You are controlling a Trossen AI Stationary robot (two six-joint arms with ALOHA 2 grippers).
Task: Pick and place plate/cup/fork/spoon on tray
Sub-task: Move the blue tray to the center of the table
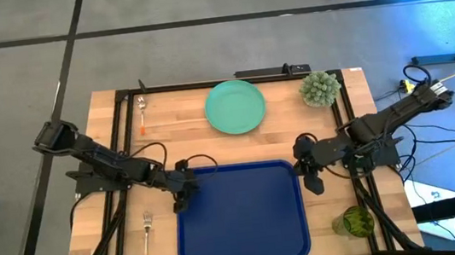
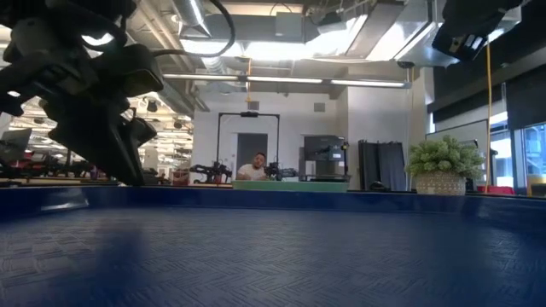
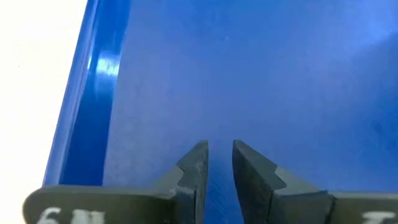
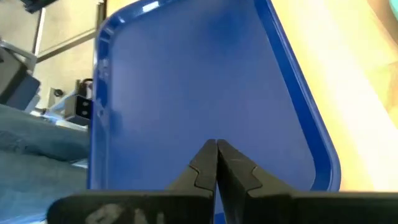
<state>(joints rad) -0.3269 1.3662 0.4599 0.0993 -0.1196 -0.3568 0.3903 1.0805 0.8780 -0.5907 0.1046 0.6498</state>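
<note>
tray (image 1: 242,216) bare, nothing placed | plate (image 1: 234,106), spoon (image 1: 141,111) at desk's far side; fork (image 1: 146,231) left of tray; cup (image 1: 358,221) right of it | left pincer (image 1: 179,203) slightly spread at tray's left rim, holding nothing | right pincer (image 1: 312,185) pressed together at right rim, holding nothing | all four left

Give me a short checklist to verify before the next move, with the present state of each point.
1. Tray bare, ready for items: ok.
2. Left gripper holds nothing, slightly open over the tray's left rim: ok.
3. Right gripper holds nothing, shut at the tray's right rim: ok, but must open before a grasp.
4. Plate lies flat and free beyond the tray: ok.
5. Cup right of the tray, near the right arm; upright or tipped: cannot tell.
6. Fork left of the tray and spoon at the far left corner, both apart from other things: ok.
</note>
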